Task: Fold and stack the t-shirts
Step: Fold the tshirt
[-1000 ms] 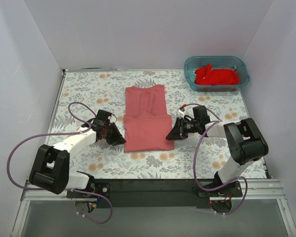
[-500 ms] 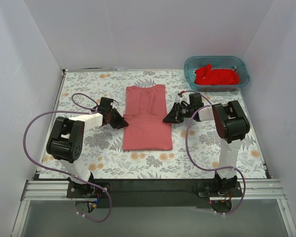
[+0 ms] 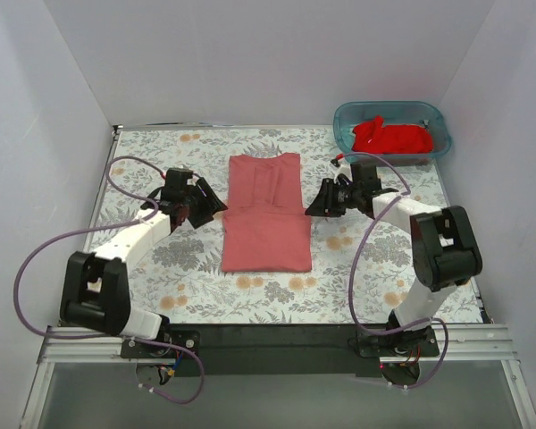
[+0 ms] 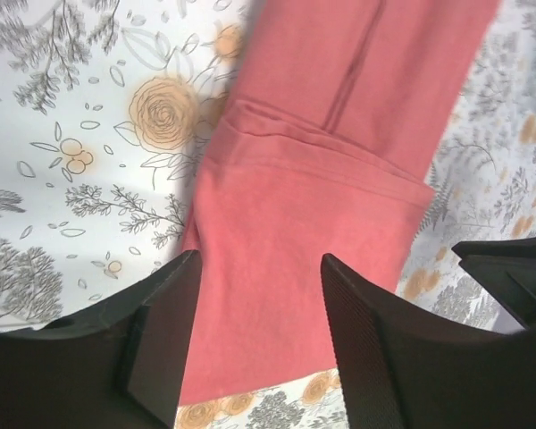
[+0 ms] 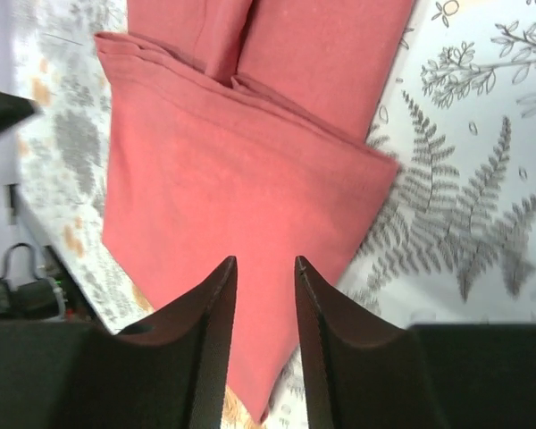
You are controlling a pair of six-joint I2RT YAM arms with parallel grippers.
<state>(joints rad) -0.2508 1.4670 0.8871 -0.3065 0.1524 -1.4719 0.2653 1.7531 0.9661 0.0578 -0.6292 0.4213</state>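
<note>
A table (image 3: 161, 152) covered in a floral print of grey ferns and orange blossoms holds a dusty salmon-red t-shirt (image 3: 265, 214) at its centre. The shirt is folded into a narrow lengthwise strip, and its near half is doubled over, leaving a cross edge at mid-length. The left tool (image 3: 212, 205) sits just beside the shirt's left edge at that cross edge; its two black fingers stand well apart and grip nothing. The right tool (image 3: 314, 207) sits just beside the right edge at the same level, with only a narrow gap between its fingers and nothing held. A brighter red t-shirt (image 3: 390, 137) lies crumpled inside a teal plastic tub (image 3: 389, 161) at the table's far right corner.
</note>
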